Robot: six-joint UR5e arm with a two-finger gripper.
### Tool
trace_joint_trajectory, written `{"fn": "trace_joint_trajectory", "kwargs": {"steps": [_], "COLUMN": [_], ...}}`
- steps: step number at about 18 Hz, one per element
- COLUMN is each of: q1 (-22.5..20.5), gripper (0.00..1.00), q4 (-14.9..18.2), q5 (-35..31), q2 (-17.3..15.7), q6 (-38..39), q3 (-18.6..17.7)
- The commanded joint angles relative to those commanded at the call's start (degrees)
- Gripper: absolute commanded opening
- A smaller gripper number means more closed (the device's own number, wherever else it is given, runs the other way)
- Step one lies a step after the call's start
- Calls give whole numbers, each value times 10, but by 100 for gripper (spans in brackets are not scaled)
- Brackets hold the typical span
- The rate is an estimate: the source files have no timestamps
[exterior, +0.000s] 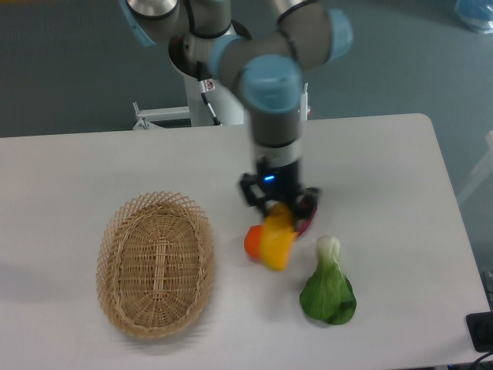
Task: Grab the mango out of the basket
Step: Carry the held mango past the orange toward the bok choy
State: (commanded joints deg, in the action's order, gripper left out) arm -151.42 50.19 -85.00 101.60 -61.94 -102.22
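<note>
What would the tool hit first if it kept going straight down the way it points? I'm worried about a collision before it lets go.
Probably the orange. The tool points down, holding the mango, which hangs right over the orange. Height is hard to judge from this single view.

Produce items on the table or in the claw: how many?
4. Mango held in the claw; orange behind it; purple vegetable mostly hidden; bok choy front right. Basket empty.
</note>
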Motion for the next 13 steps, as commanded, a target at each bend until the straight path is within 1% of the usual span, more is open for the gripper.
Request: {"fn": "trace_joint_trajectory", "kwargs": {"steps": [2, 4, 6, 13], "q1": [-37, -55, -56, -56], "gripper": [48, 48, 48, 48], "q4": [0, 1, 1, 1], "q5": [20, 21, 20, 19], "q2": [8, 10, 9, 9], "q6": [-40, -66, -71, -70], "q3": [12, 11, -2, -3]}}
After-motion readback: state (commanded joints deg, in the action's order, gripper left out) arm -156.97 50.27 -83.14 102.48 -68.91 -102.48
